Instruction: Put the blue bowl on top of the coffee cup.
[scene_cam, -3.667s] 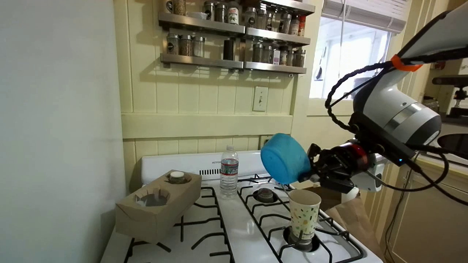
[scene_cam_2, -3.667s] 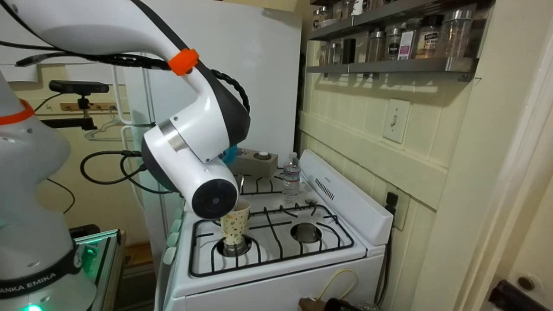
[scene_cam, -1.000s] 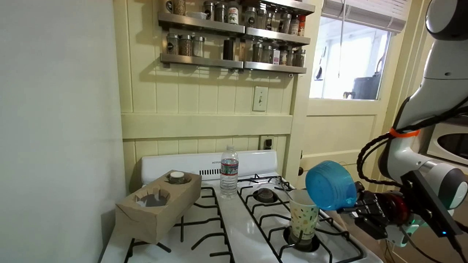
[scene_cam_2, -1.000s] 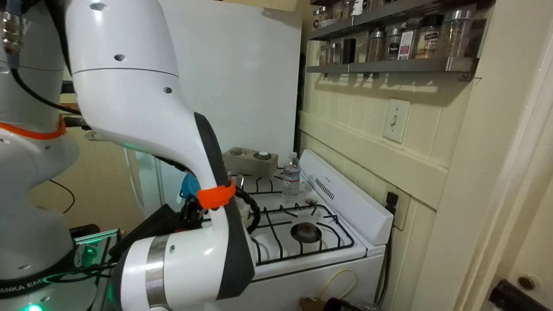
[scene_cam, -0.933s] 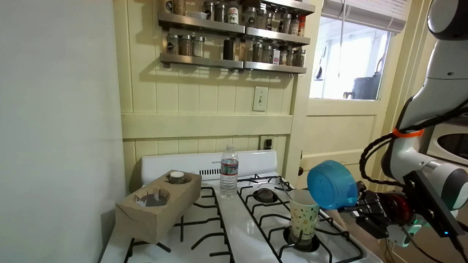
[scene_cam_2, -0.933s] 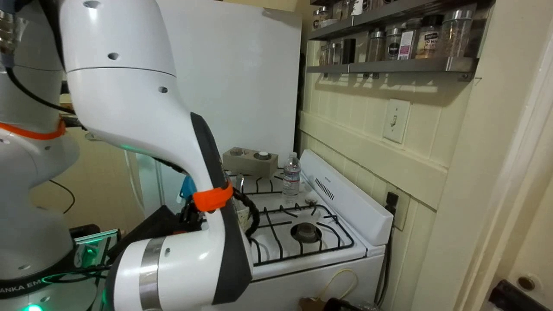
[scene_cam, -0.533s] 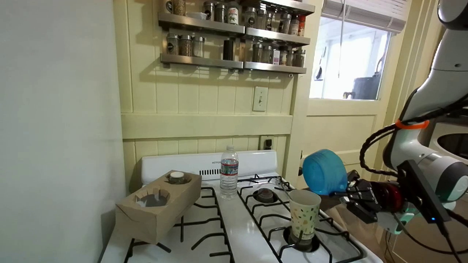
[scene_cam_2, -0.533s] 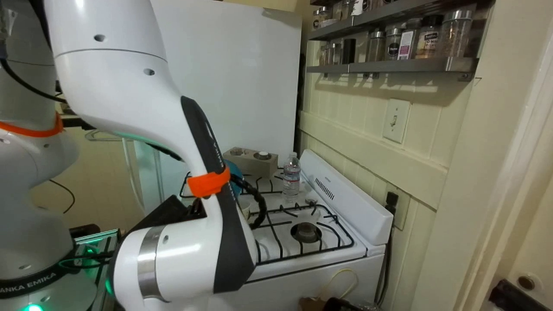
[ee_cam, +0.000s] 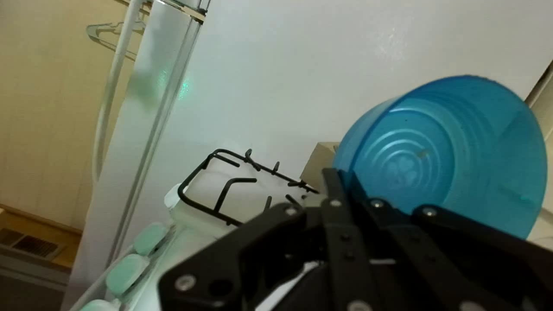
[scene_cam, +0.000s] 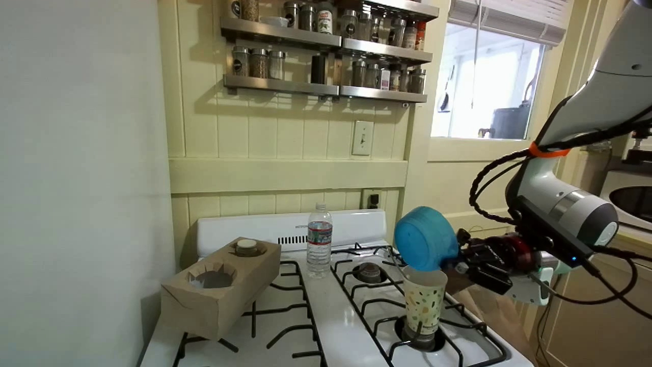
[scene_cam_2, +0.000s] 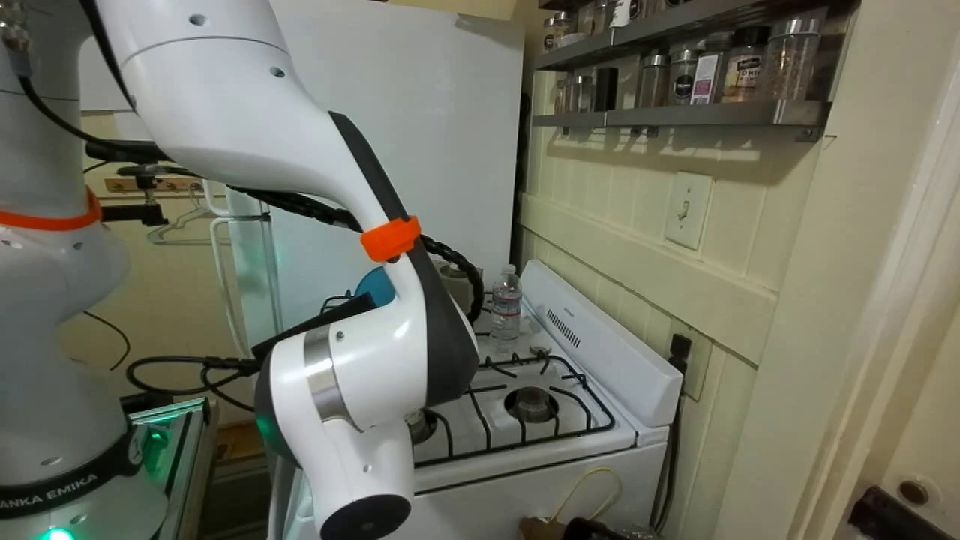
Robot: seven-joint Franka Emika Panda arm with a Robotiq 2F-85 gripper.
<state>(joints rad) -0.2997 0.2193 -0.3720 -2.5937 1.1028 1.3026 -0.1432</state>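
The blue bowl [scene_cam: 425, 239] is held in the air, tilted on its side. Its open mouth faces back towards the wrist in the wrist view [ee_cam: 432, 151]. My gripper [scene_cam: 451, 263] is shut on the bowl's wall at the rim; the fingertips pinch it in the wrist view [ee_cam: 343, 179]. The coffee cup [scene_cam: 424, 306] stands upright over the front right burner. The bowl's lower edge appears just above the cup's rim; I cannot tell the depth between them. In an exterior view the arm covers most of the bowl [scene_cam_2: 376, 286] and almost all of the cup.
A water bottle [scene_cam: 319, 244] stands on the middle of the stove [scene_cam: 336, 326]. A cardboard holder [scene_cam: 224, 293] with two holes sits on the left grate. The stove's raised back panel [scene_cam: 351, 229] runs along the wall. A white fridge [ee_cam: 302, 65] stands beside the stove.
Over the last second my gripper has carried the bowl left and slightly up, from right of the cup to above its rim in an exterior view. The cup has not moved.
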